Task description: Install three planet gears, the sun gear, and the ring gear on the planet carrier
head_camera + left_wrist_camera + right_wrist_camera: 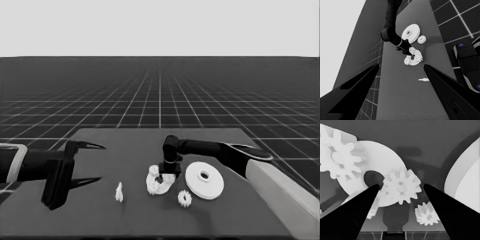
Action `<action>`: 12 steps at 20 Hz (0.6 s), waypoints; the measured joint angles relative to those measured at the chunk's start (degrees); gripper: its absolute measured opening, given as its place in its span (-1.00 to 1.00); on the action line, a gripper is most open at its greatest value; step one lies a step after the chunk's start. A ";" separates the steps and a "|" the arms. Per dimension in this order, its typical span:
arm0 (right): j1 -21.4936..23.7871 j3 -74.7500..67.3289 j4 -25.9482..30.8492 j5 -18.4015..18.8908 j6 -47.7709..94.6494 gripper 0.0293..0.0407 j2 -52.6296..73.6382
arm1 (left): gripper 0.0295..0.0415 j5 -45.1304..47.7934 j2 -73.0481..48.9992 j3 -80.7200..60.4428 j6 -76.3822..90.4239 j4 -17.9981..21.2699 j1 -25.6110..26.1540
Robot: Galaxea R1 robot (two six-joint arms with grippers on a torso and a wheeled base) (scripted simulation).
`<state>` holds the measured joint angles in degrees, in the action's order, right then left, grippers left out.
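The right end effector [161, 176] hangs directly over the smaller round part [159, 184], its fingers spread on either side of a gear [401, 186] lying on that part, gripping nothing. Two other gears sit on the same part, a loose gear [184, 198] lies just beside it, and the larger round part [204, 180] lies nearby. The left end effector [92, 162] waits spread and empty well apart from it, over the tabletop [100, 220].

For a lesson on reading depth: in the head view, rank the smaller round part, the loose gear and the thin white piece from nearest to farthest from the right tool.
1. Smaller round part: directly under the right tool.
2. Loose gear: on the table in front of the larger round part.
3. Thin white piece: off toward the left arm.
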<state>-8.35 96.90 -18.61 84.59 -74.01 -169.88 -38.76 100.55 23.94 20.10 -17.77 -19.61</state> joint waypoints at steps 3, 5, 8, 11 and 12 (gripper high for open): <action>6.95 -5.36 6.42 2.78 -3.18 0.61 1.52 | 0.49 0.00 0.00 0.00 0.00 0.00 0.00; 8.23 -5.77 7.65 3.07 -3.44 0.61 1.60 | 0.49 0.00 0.00 0.00 0.00 0.00 0.00; 8.72 -5.88 8.18 3.17 -3.51 0.61 1.62 | 0.49 0.00 0.00 0.00 0.00 0.00 0.00; 8.47 -20.20 7.59 4.31 -10.63 0.61 8.71 | 0.49 0.00 0.00 0.00 0.00 0.00 0.00; 8.18 -27.51 7.33 4.96 -13.95 0.61 12.74 | 0.49 0.00 0.00 0.00 0.00 0.00 0.00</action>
<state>-0.17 69.39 -11.28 89.54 -87.96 -157.14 -38.76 100.55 23.94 20.10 -17.77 -19.61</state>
